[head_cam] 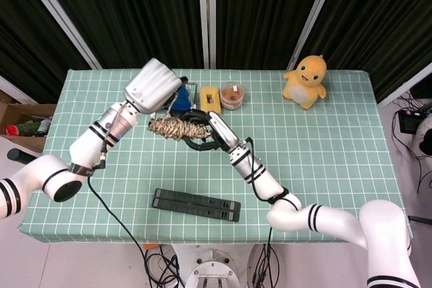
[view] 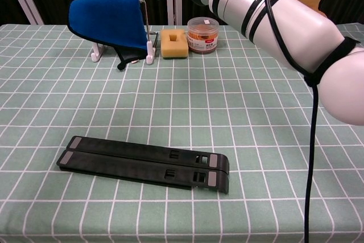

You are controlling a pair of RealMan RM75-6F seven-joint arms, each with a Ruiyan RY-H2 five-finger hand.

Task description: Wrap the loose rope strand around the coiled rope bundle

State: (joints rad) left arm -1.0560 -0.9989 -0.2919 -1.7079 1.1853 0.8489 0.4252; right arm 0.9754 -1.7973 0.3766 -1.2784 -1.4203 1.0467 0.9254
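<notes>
The rope bundle (head_cam: 174, 127), a tan coil lying roughly level, hangs in the air above the desk (head_cam: 324, 139), in front of the blue cloth (view: 108, 20) on its small white stand. The right robot hand (head_cam: 201, 133) grasps the bundle's right end, its dark fingers curled around the rope. The left robot hand (head_cam: 177, 99) sits just behind the bundle, mostly hidden by its own white forearm, so whether it is clenched or released cannot be told. Behind the bundle, a yellow sponge block (view: 173, 44) and a small jar (view: 203, 27) stand side by side next to the blue cloth. A yellow plush duck (head_cam: 306, 81) sits well to the right of the bundle. Two black bars (view: 145, 162) lie side by side on the desk, nearer the front edge than the bundle.
</notes>
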